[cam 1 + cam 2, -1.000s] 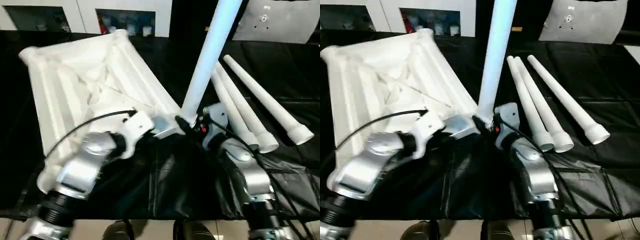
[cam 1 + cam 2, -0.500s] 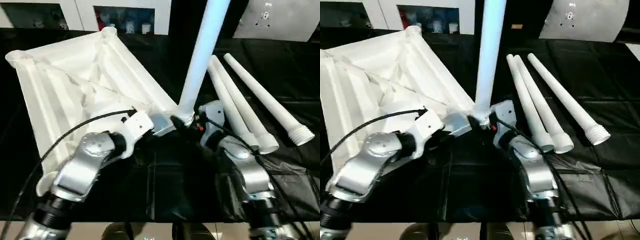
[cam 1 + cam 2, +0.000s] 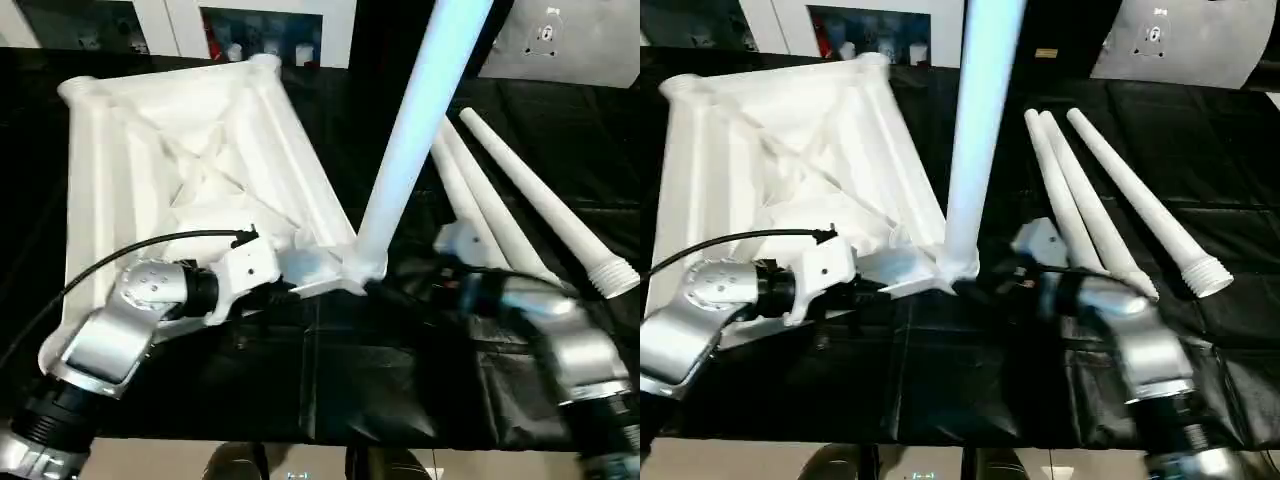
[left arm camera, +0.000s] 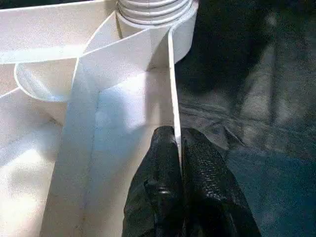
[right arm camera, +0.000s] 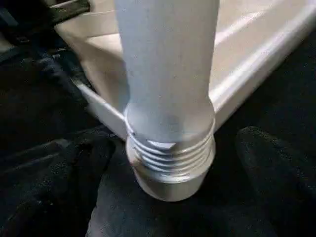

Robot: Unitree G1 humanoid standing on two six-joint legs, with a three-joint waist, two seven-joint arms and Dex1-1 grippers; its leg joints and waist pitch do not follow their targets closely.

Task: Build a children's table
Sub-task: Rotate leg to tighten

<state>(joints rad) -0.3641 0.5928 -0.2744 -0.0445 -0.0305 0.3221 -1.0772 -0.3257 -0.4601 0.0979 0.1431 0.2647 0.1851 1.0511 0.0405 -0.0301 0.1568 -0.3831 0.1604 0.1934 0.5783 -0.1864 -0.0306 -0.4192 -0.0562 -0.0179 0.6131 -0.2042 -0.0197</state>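
The white table top [image 3: 190,170] lies upside down on the black cover, its X ribs facing up. One white leg [image 3: 415,140] stands upright in the near right corner socket [image 5: 170,182], with threads [image 5: 170,150] showing above the socket's rim. My left gripper [image 4: 177,136] is shut on the top's thin side wall [image 4: 172,89] close to that corner. My right gripper [image 5: 173,153] is open, its black fingers [image 5: 74,168] apart on either side of the leg's base without touching it. Three loose legs [image 3: 545,215] lie side by side to the right.
The black-covered worktable [image 3: 330,380] ends at its front edge just below my arms. White cabinets with shelves [image 3: 260,25] stand behind the table. A grey panel [image 3: 560,40] is at the back right.
My right gripper has opened and drawn back to the right from the leg's base. The leg stays upright in the socket. My left gripper keeps its hold; the camera has shifted.
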